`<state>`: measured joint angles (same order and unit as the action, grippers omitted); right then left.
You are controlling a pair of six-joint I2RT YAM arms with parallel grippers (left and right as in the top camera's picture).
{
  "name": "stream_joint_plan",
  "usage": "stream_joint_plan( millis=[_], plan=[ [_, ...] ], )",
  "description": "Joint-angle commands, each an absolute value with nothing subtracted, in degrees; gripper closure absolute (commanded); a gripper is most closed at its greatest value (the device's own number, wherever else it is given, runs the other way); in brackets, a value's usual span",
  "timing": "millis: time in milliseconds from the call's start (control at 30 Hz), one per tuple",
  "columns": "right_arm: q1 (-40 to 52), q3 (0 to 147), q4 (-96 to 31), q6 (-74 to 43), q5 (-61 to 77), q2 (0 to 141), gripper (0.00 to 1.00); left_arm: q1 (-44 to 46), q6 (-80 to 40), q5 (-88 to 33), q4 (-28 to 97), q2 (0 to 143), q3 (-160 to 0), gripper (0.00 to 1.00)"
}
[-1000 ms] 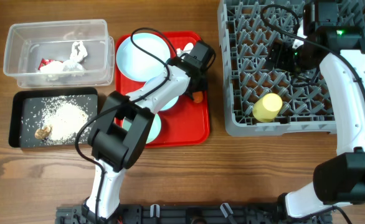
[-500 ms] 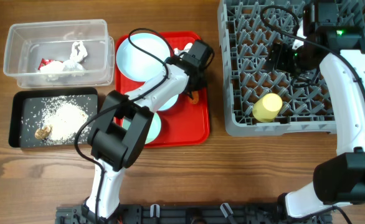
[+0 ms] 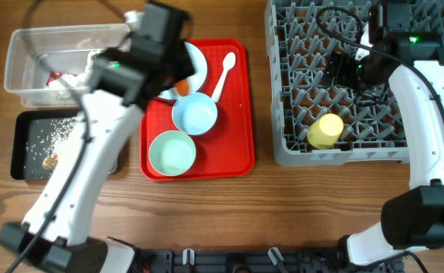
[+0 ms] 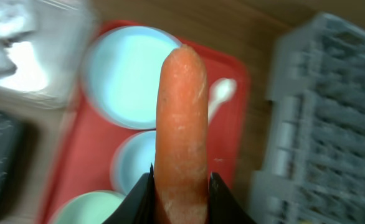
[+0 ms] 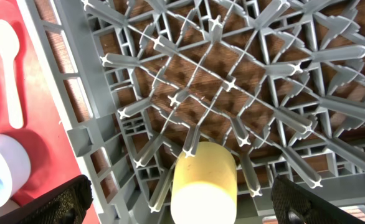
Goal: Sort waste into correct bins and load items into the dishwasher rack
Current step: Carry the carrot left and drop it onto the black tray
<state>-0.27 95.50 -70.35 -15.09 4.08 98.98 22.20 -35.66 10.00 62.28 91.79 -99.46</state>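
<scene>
Orange carrot (image 4: 181, 112) clamped in the left gripper (image 4: 181, 194) over the red tray (image 3: 239, 129).
Its long axis runs in line with the fingers, rounded tip pointing away from the wrist. The left arm is raised, reaching toward the table's far edge, left of centre. The right gripper (image 3: 339, 70) hangs wide open, empty, over the dishwasher rack (image 3: 336, 156).

The left arm (image 3: 85, 152) and right arm (image 3: 426, 98) have white tubular links, black joints and thin looping black cables. A green light (image 3: 414, 39) marks the right wrist. The left end effector (image 4: 181, 196) and right end effector (image 5: 185, 202) are black.
</scene>
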Motion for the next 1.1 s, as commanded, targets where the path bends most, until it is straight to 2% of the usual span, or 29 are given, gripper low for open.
stream_joint_plan(
  millis=[0,167,267,333,400,533,600,667,767,800,833,867,1000,1067],
  plan=[
    [-0.08,96.36,-69.47,-14.61,5.96,97.06,0.05,13.41,-34.79,18.74,69.36,89.82,-99.5,0.84],
    [-0.08,96.36,-69.25,-15.0,5.96,97.06,0.04,-4.08,-37.15,19.53,74.67,91.68,-96.86,0.88],
    [-0.08,96.36,-69.25,-15.0,5.96,97.06,0.03,-13.02,-39.42,14.74,74.41,92.82,-91.94,0.88],
    [-0.08,96.36,-69.23,-15.0,5.96,97.06,0.03,-17.19,-39.94,10.68,73.73,93.27,-88.42,0.92],
    [-0.08,96.36,-69.14,-15.03,5.96,97.06,0.03,-21.17,-39.94,8.56,69.97,93.47,-81.87,0.95],
    [-0.08,96.36,-69.08,-15.03,5.96,97.06,0.03,-24.12,-39.99,7.25,58.0,93.56,-69.36,0.94],
    [-0.08,96.36,-69.34,-15.03,5.98,97.06,0.03,-24.29,-41.52,7.01,49.15,93.56,-62.13,0.88],
    [-0.08,96.36,-69.67,-14.74,5.96,97.06,0.03,-24.29,-42.94,7.05,41.65,93.56,-56.73,0.78],
    [-0.08,96.36,-69.69,-13.5,5.96,97.06,0.03,-24.29,-42.89,7.11,38.2,93.56,-54.48,0.76],
    [-0.08,96.36,-69.71,-13.52,5.98,97.06,0.03,-24.29,-42.89,7.11,37.91,93.56,-54.48,0.67],
    [-0.08,96.36,-69.67,-13.5,5.98,97.06,0.03,-24.29,-42.89,7.07,37.65,93.54,-54.5,0.42],
    [-0.08,96.36,-69.58,-13.5,5.98,97.06,0.03,-24.29,-42.87,7.07,37.69,93.49,-54.54,0.36],
    [-0.08,96.36,-68.82,-13.47,5.98,97.06,0.03,-24.29,-42.22,7.01,42.37,91.37,-59.61,0.34],
    [-0.01,96.38,-68.73,-13.5,6.0,97.06,0.03,-24.16,-36.99,2.68,48.36,88.73,-67.09,0.34]
  ],
)
